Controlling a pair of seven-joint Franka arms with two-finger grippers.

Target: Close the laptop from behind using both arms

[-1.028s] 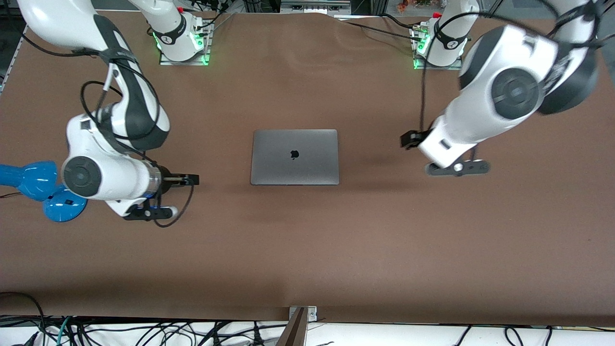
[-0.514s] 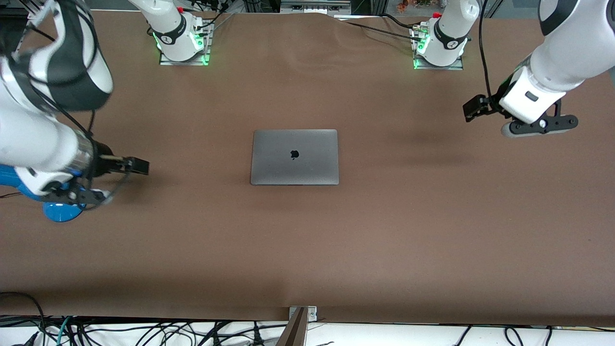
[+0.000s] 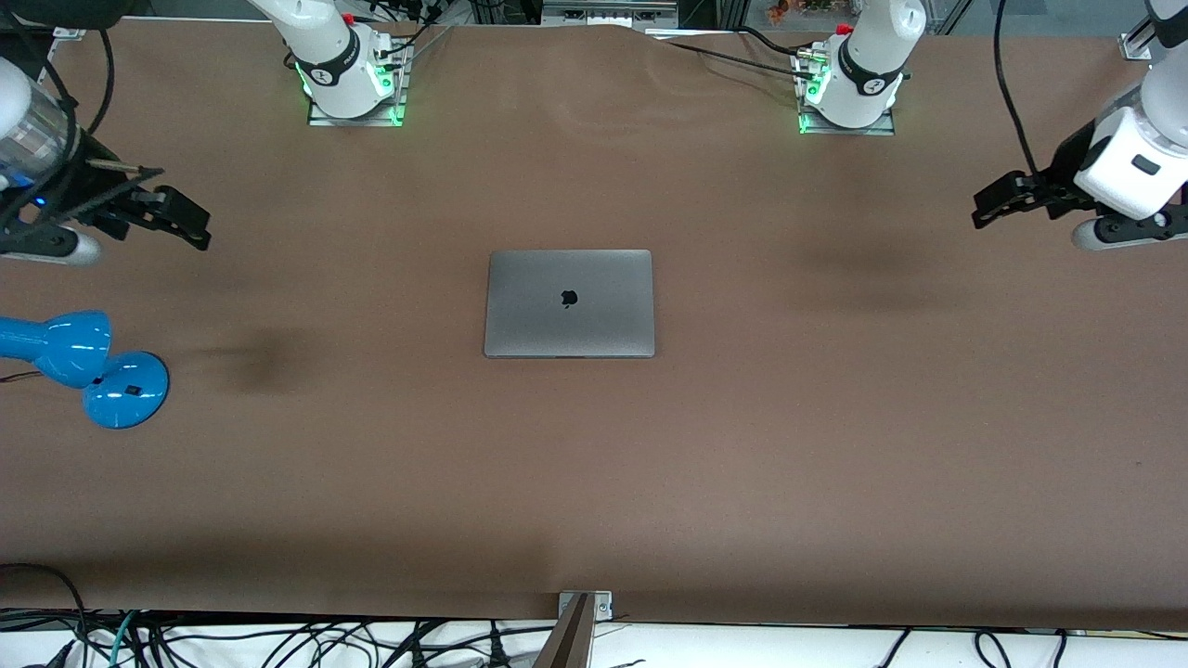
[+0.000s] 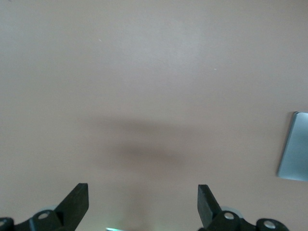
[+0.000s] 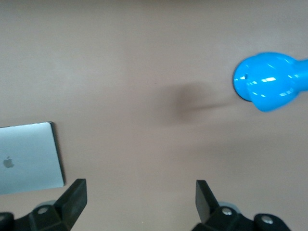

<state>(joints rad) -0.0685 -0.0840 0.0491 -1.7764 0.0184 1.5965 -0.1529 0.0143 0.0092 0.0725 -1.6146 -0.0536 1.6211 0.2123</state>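
The space-grey laptop [image 3: 569, 302] lies shut and flat at the middle of the brown table, dark apple logo up. A corner of it shows in the left wrist view [image 4: 294, 147] and more in the right wrist view [image 5: 30, 157]. My left gripper [image 3: 998, 201] is open and empty, up in the air over bare table at the left arm's end, far from the laptop; in its wrist view [image 4: 143, 202] the jaws stand wide apart. My right gripper [image 3: 176, 218] is open and empty, over bare table at the right arm's end, also wide in its own view [image 5: 141, 199].
A blue lamp [image 3: 88, 364] lies at the right arm's end of the table, nearer the front camera than the right gripper; it shows in the right wrist view [image 5: 269, 82]. The arm bases [image 3: 348, 79] [image 3: 849, 88] stand along the table's edge farthest from the camera. Cables hang past the near edge.
Both arms have swung away from the laptop toward their own ends of the table and risen. The laptop has stayed shut and has not moved.
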